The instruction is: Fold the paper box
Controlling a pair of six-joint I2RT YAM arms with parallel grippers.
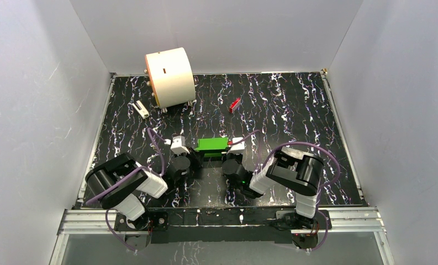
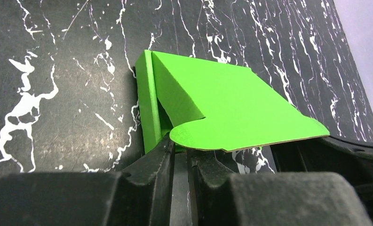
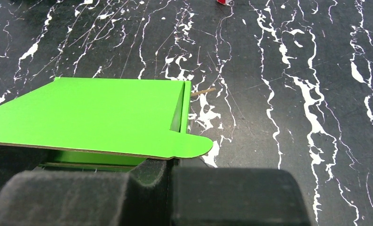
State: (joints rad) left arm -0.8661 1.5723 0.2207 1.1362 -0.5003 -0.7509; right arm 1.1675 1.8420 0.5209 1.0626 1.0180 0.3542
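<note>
The paper box point(image 1: 212, 144) is bright green card and lies on the black marbled table between my two grippers. In the left wrist view the paper box point(image 2: 222, 103) has a raised side wall and a sloping lid whose rounded tab overhangs my fingertips. My left gripper point(image 2: 180, 143) point(image 1: 196, 151) is at the box's left end, its jaws parted by a narrow slit with the table showing through. In the right wrist view the paper box point(image 3: 90, 113) lies left of centre. My right gripper point(image 3: 171, 162) point(image 1: 226, 152) is shut under the lid's tab; whether card is pinched is hidden.
A large cream cylinder point(image 1: 169, 77) stands at the back left, with a small white piece point(image 1: 141, 109) beside it. A small red block point(image 1: 234, 105) point(image 3: 224, 2) lies behind the box. Grey walls close in the table on three sides.
</note>
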